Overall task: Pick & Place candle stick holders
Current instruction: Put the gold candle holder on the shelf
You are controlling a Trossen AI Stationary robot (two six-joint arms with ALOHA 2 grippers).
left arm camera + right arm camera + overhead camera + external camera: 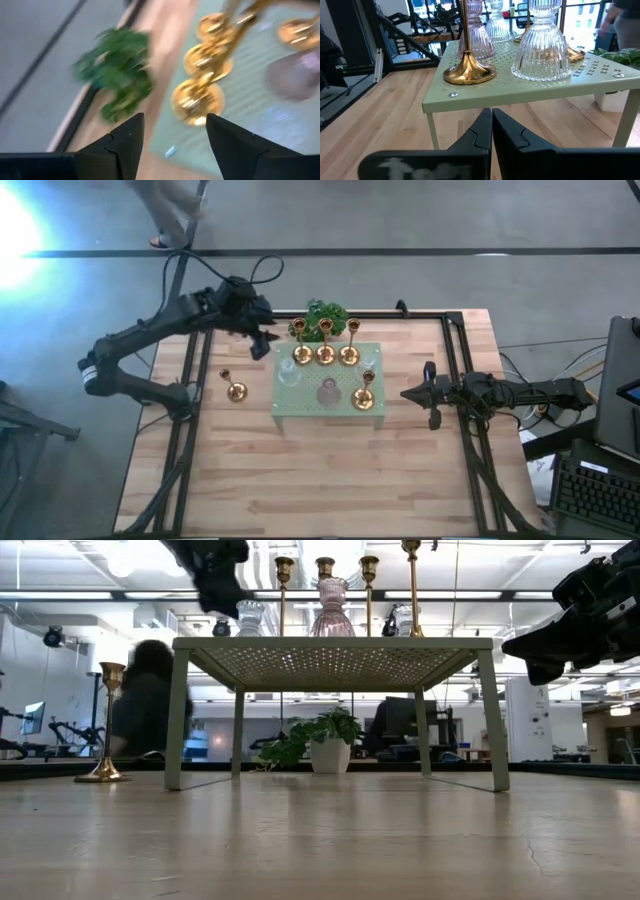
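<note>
Brass candle stick holders: five. Four on the pale green stand (328, 416): three in a row (325, 355) along its plant-side edge, one (365, 399) near its opposite side. One (235, 391) on the table beside the stand.
Glass holders: three, all on the stand: two clear (288, 373) (370, 362), one pink (327, 392).
Plant (326, 314): one, just behind the stand.

I cannot read any text, label, brand, number or sign on anything I see here.
</note>
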